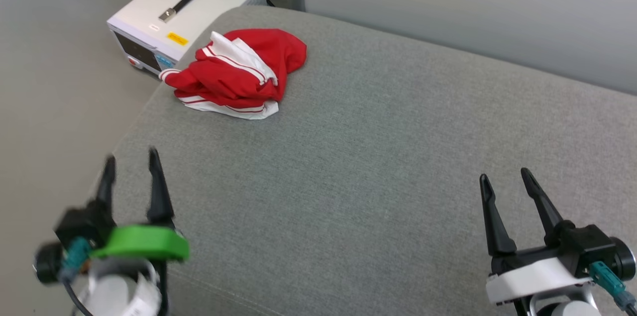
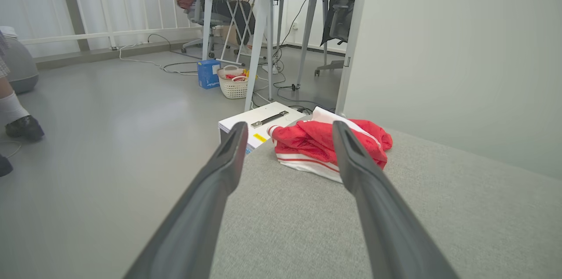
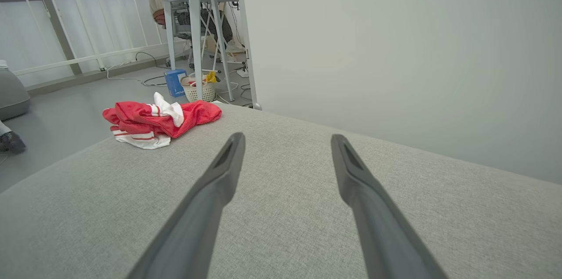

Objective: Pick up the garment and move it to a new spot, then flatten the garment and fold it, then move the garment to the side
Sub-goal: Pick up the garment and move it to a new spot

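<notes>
1 crumpled red-and-white garment (image 1: 239,74) lies at the bench's (image 1: 378,147) far left corner, just beside a white box (image 1: 224,0) with a black handle on the floor. Bare grey fabric runs from it to the left gripper (image 1: 132,155) at the near left edge; the right gripper (image 1: 503,173) is well apart. Both spread wide, empty.

You have the garment (image 1: 239,74) lying on the padded seat (image 1: 373,166). Just behind the garment and to its left, a handled case (image 1: 184,10) stands on the floor (image 1: 50,82). Further behind the garment, a basket (image 2: 233,87) sits on the floor beside a table leg (image 2: 259,50). A wall (image 1: 473,7) runs behind the garment, to its right. Your left gripper (image 1: 132,156) is before the garment and slightly to its left. Your right gripper (image 1: 503,173) is before the garment and well apart to its right.
</notes>
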{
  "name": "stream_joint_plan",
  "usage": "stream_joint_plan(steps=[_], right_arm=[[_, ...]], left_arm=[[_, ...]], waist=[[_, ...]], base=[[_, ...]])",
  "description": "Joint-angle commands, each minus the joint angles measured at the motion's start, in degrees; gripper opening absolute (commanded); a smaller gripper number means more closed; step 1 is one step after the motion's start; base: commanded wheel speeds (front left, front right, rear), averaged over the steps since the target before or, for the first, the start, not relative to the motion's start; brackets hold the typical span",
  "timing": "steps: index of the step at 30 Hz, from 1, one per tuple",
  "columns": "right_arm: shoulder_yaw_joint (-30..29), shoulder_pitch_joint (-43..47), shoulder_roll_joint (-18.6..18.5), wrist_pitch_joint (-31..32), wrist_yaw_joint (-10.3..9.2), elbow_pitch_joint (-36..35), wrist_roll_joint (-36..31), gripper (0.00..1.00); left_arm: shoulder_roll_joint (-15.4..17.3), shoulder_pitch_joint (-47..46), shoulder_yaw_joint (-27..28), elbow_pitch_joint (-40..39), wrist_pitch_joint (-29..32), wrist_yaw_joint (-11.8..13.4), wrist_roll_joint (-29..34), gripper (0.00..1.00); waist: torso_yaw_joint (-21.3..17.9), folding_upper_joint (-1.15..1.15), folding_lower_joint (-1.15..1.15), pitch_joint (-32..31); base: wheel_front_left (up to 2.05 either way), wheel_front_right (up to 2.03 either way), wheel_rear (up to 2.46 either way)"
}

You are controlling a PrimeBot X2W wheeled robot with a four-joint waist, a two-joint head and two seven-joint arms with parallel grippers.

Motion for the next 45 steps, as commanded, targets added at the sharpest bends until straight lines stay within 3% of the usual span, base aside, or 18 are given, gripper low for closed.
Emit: stream_joint_plan(steps=[1, 4, 9, 17, 20, 25, 33, 37, 45], right_arm=[[-0.1, -1.3, -0.2, -0.3, 0.37, -0.6, -0.6, 1.0], [-0.2, -2.9, -0.2, -0.3, 0.37, -1.4, -2.0, 1.0], [-0.3, -5.5, -0.2, -0.3, 0.37, -2.7, -3.7, 1.0], [0.2, -9.2, -0.2, -0.3, 0.37, -4.6, -5.2, 1.0], [0.2, -10.4, -0.2, -0.3, 0.37, -5.2, -5.5, 1.0], [-0.1, -11.8, -0.2, -0.3, 0.37, -6.0, -5.6, 1.0], [-0.6, -12.8, -0.2, -0.3, 0.37, -6.8, -5.5, 1.0], [-0.8, -13.4, -0.2, -0.3, 0.37, -6.9, -5.4, 1.0], [-1.0, -14.9, -0.2, -0.3, 0.37, -6.6, -4.9, 1.0]], left_arm=[[1.1, -3.7, 1.1, 0.3, -0.3, -1.2, -0.1, 1.0], [3.0, -10.9, 3.4, 2.1, -0.3, -3.6, -1.6, 1.0], [7.4, -21.3, 3.2, 6.0, -0.3, -5.3, -2.6, 1.0], [17.4, -38.3, -3.7, 18.8, 4.3, -6.0, -7.7, 1.0], [20.6, -43.4, -8.7, 22.5, 10.4, -6.0, -13.3, 1.0], [26.1, -48.7, -17.0, 27.5, 25.8, -6.0, -22.2, 1.0], [31.7, -51.6, -28.6, 28.1, 47.1, -6.0, -34.3, 1.0], [33.7, -51.6, -33.6, 28.8, 51.7, -6.0, -35.8, 1.0], [32.7, -50.5, -38.9, 37.2, 55.6, -6.0, -37.4, 1.0]], waist=[[-1.8, 0.0, 0.0, 2.8], [-3.4, 0.0, 0.0, 6.2], [-5.8, 0.0, 0.0, 11.0], [-9.0, 0.0, 0.0, 16.8], [-10.1, 0.0, 0.0, 18.6], [-12.0, 0.0, 0.0, 20.9], [-14.1, 0.0, 0.0, 24.2], [-14.9, 0.0, 0.0, 25.8], [-16.2, 0.0, 0.0, 28.4]], base=[[0.0, 0.0, 0.0], [0.0, 0.0, 0.0], [0.0, 0.0, 0.0], [0.0, 0.0, 0.0], [0.0, 0.0, 0.0], [0.0, 0.0, 0.0], [0.0, 0.0, 0.0], [0.0, 0.0, 0.0], [0.0, 0.0, 0.0]])
